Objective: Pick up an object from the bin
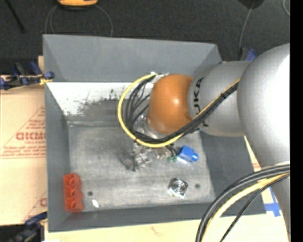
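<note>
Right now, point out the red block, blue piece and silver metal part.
red block (73, 191), camera view, middle of its top.
blue piece (189, 155), camera view, its blue body.
silver metal part (177, 187), camera view, its centre.

The silver-grey arm bears an orange wrist cover, yellow-black cables and a metal gripper.

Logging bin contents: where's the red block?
Camera view: red block in the lower-left corner of the bin, beside a small white bit, left of the gripper.

In my bin: a red block upright at 8 o'clock, a blue piece at 3, a metal nut at 4.
</note>
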Robot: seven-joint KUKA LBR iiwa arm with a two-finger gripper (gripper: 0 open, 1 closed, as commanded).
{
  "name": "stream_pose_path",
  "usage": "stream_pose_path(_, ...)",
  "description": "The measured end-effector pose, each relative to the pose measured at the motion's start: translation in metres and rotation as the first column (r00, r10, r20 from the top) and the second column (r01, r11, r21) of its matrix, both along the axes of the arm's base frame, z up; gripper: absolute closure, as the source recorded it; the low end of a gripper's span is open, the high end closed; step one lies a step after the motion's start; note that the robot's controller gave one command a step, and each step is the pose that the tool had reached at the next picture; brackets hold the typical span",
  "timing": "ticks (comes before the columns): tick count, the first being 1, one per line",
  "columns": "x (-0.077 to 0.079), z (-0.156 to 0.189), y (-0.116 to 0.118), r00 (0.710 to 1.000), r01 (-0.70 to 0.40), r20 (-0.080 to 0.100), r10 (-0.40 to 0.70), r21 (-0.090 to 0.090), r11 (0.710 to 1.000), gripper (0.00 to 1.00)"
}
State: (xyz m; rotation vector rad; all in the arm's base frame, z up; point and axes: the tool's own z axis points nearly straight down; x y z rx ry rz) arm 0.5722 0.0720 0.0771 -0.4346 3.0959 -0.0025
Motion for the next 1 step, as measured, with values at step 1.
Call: stream_pose_path(1,0.0215,0.1653,-0.0077,0.967,-0.255,-0.003,0.255,-0.003,0.967,1.00)
